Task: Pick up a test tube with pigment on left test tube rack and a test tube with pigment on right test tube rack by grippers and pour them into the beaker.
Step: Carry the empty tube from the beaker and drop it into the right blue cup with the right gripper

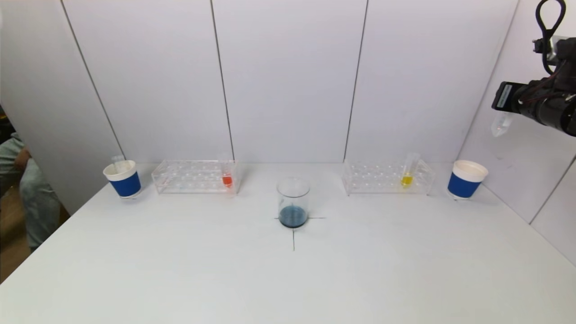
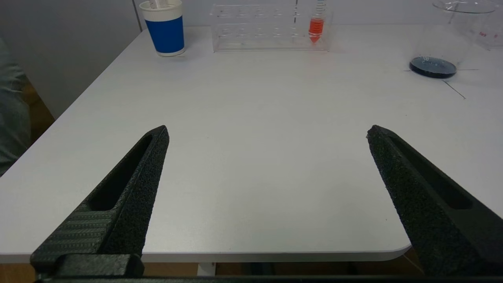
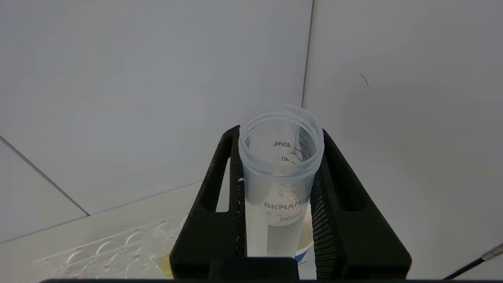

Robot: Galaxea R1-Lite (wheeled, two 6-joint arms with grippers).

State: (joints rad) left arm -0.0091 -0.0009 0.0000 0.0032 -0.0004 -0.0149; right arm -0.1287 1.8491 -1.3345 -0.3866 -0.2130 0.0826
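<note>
The glass beaker stands mid-table with dark blue liquid at its bottom. An orange-red test tube stands at the right end of the left rack. A yellow test tube leans in the right rack. High at the far right, above the right cup, my right gripper is shut on an empty clear test tube, whose tip hangs below the arm. My left gripper is open and empty over the table's near left edge, out of the head view.
A blue-banded paper cup with a clear tube in it stands left of the left rack. A matching cup stands right of the right rack. White wall panels close the back and right side. The white table has a cross mark under the beaker.
</note>
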